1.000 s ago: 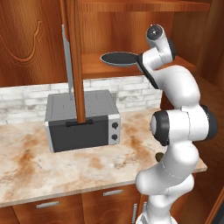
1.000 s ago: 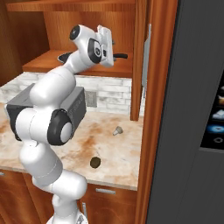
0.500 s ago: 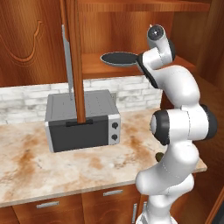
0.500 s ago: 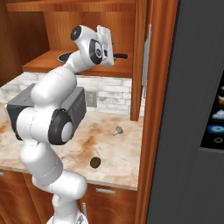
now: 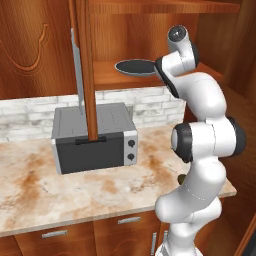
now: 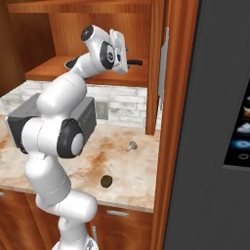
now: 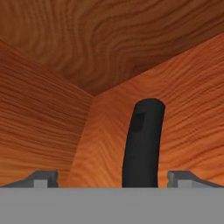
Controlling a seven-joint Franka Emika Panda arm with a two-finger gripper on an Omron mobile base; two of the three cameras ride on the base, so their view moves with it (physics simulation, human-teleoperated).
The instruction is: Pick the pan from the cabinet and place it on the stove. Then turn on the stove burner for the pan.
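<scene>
In the left base view the pan (image 5: 135,67) lies on a wooden shelf of the open cabinet (image 5: 210,45), above the counter: a round, shallow dish seen nearly edge-on, dark grey-black inside with a thin pale rim. The white arm reaches up to its right side and hides the handle there. Below it, a grey boxy toaster oven (image 5: 95,138) stands on the mottled stone counter (image 5: 75,195), and a cabinet door edge with a long silver bar handle (image 5: 77,70) hangs in front of it. In the right base view the pan's straight black handle (image 6: 134,62) sticks out past the hand toward the right, over the shelf; the bowl is mostly hidden behind the arm. In the hand view the black handle (image 7: 142,142) rises between the two finger tips of the gripper (image 7: 113,178), rounded at its far end with a small rectangular slot near the tip. The fingers (image 7: 41,178) stand spread, one on each side of the handle and apart from it, with reddish wood behind.
</scene>
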